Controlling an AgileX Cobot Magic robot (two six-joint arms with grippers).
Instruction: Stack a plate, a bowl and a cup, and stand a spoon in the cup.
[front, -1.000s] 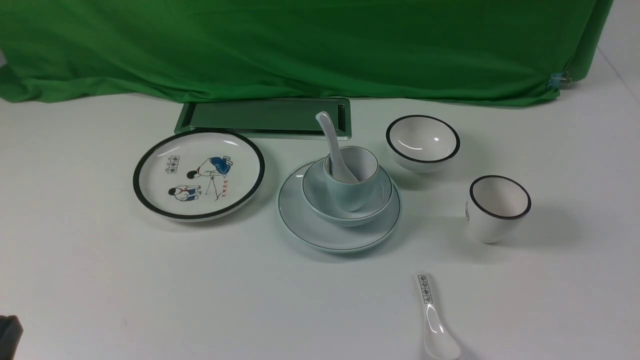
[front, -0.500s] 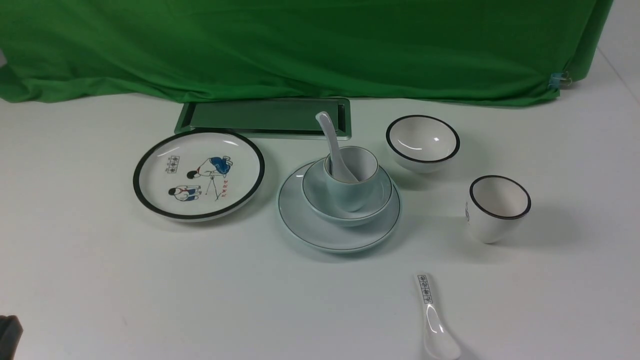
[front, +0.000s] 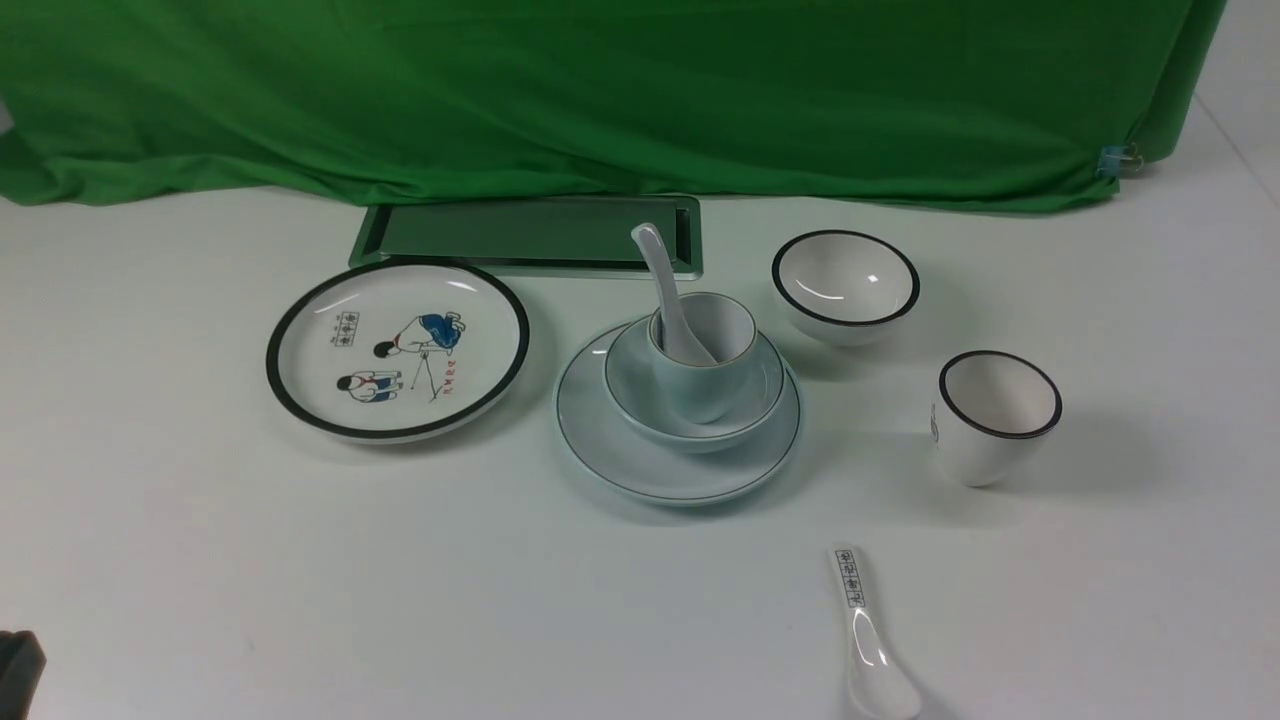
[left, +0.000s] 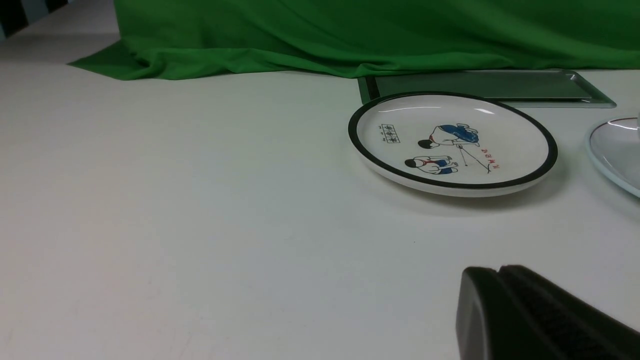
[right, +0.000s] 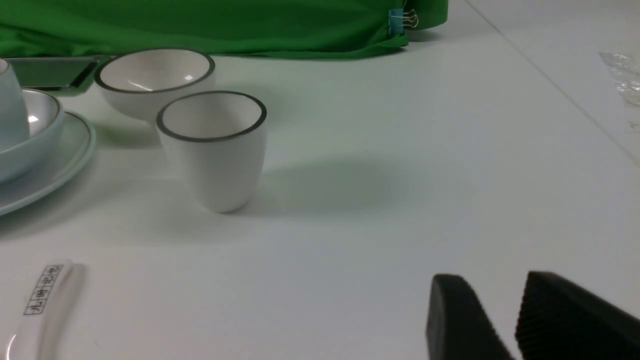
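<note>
Spoon (front: 668, 300) is leaning in cup (front: 700, 355) atop bowl (front: 694, 392) and plate (front: 678, 440); left gripper (left: 500, 280) is sitting closed, right gripper (right: 492, 292) parted, empty; a stray swing risks toppling it.

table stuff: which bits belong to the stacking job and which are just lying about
Part of the job:
- plate, under the stack
- bowl, on the plate
- cup, in the bowl
- spoon, standing in the cup

Just lying about:
- cartoon plate
- black-rimmed bowl
- black-rimmed cup
- printed spoon
- metal tray
</note>
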